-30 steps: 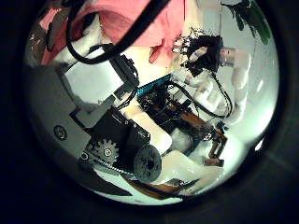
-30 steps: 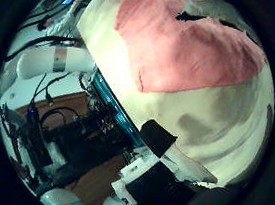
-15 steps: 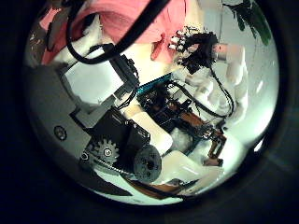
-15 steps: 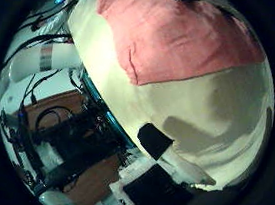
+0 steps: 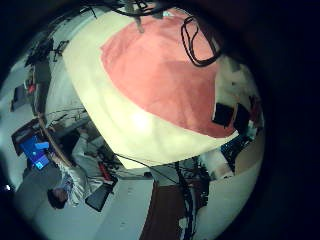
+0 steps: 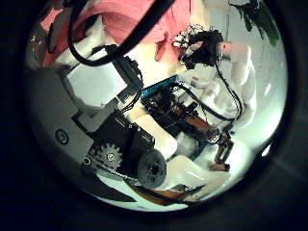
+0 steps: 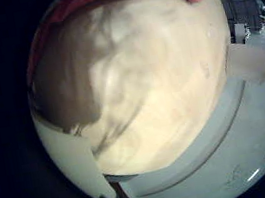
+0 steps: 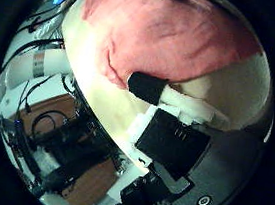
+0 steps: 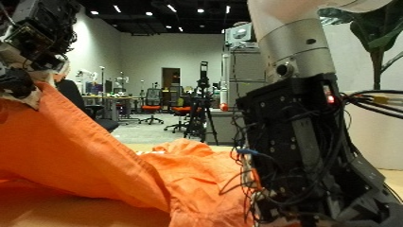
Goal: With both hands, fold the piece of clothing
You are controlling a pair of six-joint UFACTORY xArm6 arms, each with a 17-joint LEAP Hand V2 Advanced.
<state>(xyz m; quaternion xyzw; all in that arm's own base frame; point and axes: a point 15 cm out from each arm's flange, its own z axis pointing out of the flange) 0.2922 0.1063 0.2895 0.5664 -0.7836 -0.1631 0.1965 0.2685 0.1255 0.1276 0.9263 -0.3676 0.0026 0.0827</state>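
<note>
Up close, the orange garment (image 9: 88, 156) lay on the cream surface (image 9: 50, 210); the left hand (image 9: 35, 43) pinched its raised corner, while the right hand's (image 9: 308, 142) fingers couldn't be told.

Soft, matt orange cloth garment (image 9: 101, 161), lightly wrinkled, lies on a smooth, matt cream table (image 7: 142, 97). Right hand (image 9: 308, 142) is matt black plastic below a glossy white arm casing.

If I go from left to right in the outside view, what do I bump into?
A black and white robot hand high up → the orange cloth garment, draped below it and spreading across the middle → another black and white robot hand on its white arm, close to the camera.
</note>
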